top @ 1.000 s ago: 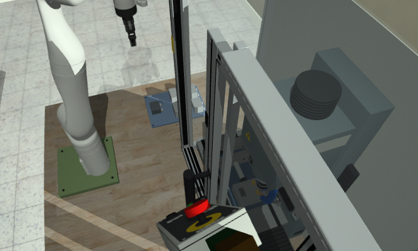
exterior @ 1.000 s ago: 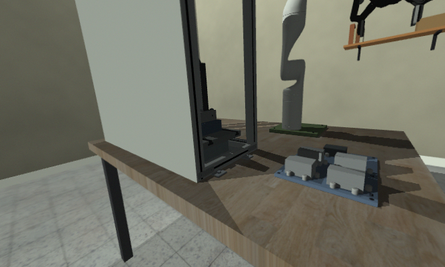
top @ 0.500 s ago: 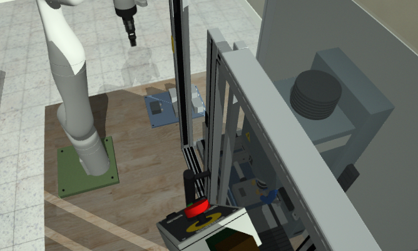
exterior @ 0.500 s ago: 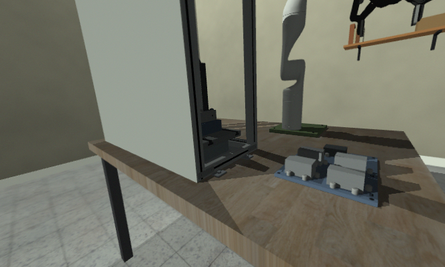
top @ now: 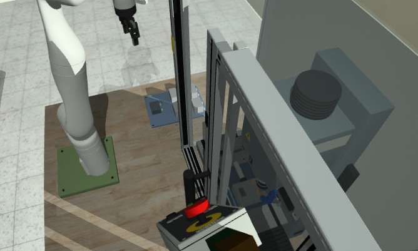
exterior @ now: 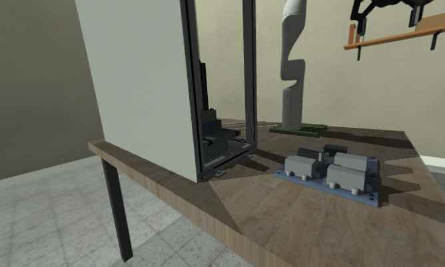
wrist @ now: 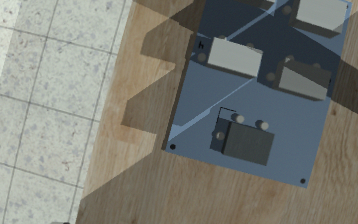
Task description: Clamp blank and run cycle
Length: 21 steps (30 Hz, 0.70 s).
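My gripper point(top: 134, 40) point(exterior: 388, 28) is open and empty, high above the table beyond the plate. In the wrist view its fingers are out of frame. The blue plate point(top: 156, 122) point(exterior: 316, 183) point(wrist: 287, 173) holds the dark setting master point(top: 155, 107) point(exterior: 335, 149) point(wrist: 250, 143) near one end. A pale blank point(wrist: 235, 56), a partly shaded blank point(wrist: 305, 80) and another pale blank point(wrist: 322, 15) lie on the plate; a fourth is cut off by the frame's top. All blocks lie flat. The vise point(exterior: 216, 138) is partly hidden inside the guard; its bars cannot be made out.
The guard's upright post point(top: 182, 83) point(exterior: 250, 72) stands between plate and machine. The control column's red button point(top: 197, 208) is near a black upright handle point(top: 189, 188). The green button barely shows; the amber lamp and door position are unclear. A shelf point(exterior: 393, 39) is on the back wall.
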Available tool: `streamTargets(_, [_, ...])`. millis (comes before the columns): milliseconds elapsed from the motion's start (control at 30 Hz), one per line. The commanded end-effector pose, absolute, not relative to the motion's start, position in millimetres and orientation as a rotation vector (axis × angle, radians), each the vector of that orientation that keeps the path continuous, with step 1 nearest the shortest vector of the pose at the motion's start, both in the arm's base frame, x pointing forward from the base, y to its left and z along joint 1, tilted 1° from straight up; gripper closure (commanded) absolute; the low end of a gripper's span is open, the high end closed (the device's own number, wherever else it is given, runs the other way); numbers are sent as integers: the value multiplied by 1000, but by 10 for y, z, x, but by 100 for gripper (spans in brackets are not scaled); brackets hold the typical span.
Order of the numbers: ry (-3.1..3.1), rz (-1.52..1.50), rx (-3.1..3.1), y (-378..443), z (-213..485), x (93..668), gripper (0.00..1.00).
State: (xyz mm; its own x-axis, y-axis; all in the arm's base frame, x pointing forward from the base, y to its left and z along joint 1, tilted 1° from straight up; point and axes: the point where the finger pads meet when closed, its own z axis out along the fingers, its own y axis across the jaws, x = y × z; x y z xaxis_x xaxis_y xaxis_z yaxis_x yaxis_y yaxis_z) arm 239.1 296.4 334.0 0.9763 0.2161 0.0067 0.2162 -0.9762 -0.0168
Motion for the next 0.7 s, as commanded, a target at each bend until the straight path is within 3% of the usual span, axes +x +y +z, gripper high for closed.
streamTargets(0, [-342, -6, -3106, 2955, 3345, 2404, 0])
streamTargets(167, [-694, -10, -3048, 2949, 3345, 2409, 0])
streamTargets(667, [-902, -14, -2995, 2952, 3345, 2406, 0])
